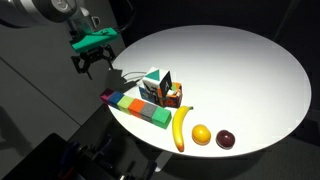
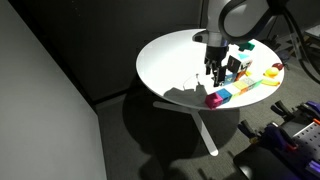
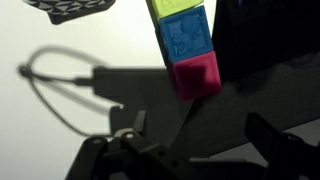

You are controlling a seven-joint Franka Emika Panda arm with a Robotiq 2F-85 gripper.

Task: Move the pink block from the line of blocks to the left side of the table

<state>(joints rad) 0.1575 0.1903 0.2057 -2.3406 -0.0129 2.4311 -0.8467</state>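
Note:
The pink block [image 3: 197, 75] sits at the near end of the line of blocks [image 1: 140, 108], touching a blue block [image 3: 186, 35], with green blocks behind it. It also shows in both exterior views [image 1: 106, 97] [image 2: 213, 100]. The row lies near the edge of the round white table [image 1: 240, 70]. My gripper [image 3: 198, 140] is open and empty. It hovers above the table a short way from the pink block, as both exterior views show [image 1: 92, 62] [image 2: 213, 72].
An upright cluster of white, teal and dark boxes [image 1: 160, 88] stands behind the row. A banana [image 1: 180, 128], an orange fruit [image 1: 201, 134] and a dark red fruit [image 1: 227, 139] lie beside the row's far end. The shadow of my cable [image 3: 50, 90] loops on the table near the gripper.

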